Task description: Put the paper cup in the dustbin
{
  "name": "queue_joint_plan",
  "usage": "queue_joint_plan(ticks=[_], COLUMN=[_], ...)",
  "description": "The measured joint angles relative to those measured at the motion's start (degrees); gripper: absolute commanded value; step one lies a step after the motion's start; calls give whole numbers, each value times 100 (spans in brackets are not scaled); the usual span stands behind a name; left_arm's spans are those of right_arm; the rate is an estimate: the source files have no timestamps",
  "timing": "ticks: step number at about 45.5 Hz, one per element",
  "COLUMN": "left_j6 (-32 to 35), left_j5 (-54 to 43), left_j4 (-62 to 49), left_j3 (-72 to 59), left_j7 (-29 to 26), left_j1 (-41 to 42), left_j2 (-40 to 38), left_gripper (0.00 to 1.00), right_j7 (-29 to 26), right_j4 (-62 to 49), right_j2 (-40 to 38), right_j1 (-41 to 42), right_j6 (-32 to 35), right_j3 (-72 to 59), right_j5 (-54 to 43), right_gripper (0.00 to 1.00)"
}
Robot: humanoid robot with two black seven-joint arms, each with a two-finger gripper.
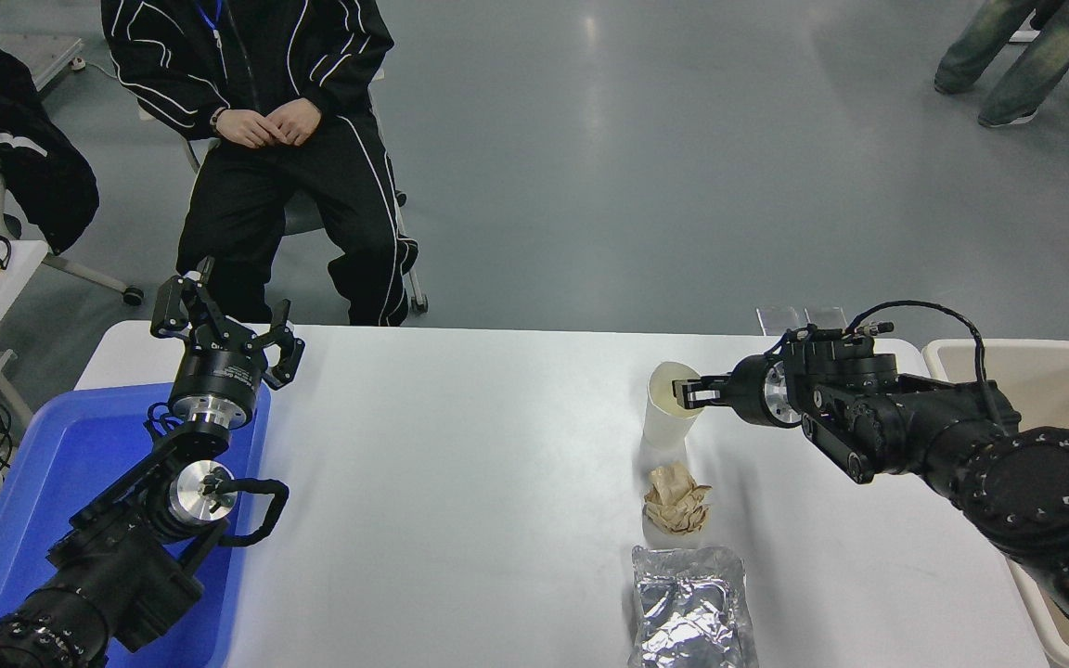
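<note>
The white paper cup [665, 415] stands on the white table [460, 482], right of the middle, leaning slightly left. My right gripper [689, 393] reaches in from the right and sits at the cup's right rim, partly over its cream inside. Whether it has closed on the rim does not show. The beige dustbin [1008, 349] stands off the table's right end, mostly hidden behind my right arm. My left gripper [226, 323] is open and parked above the blue tray at the left.
A crumpled tan paper wad [676, 498] lies just in front of the cup, and a silver foil pouch [692, 608] nearer me. A blue tray [33, 482] sits at the left edge. A person [265, 121] sits at the far side.
</note>
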Motion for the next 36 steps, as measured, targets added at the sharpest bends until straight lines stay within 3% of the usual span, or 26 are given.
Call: queue_joint_plan(ticks=[25,36], left_j6=[0,0], left_j5=[0,0], left_j4=[0,0], left_j3=[0,0], left_j7=[0,0], left_j1=[0,0], left_j2=[0,0], left_gripper=[100,100], right_j7=[255,356], right_j4=[-154,-213], right_j2=[-75,-537], right_j1=[12,314], right_j6=[37,202], right_j3=[15,124], right_j5=[21,945], right_gripper=[0,0])
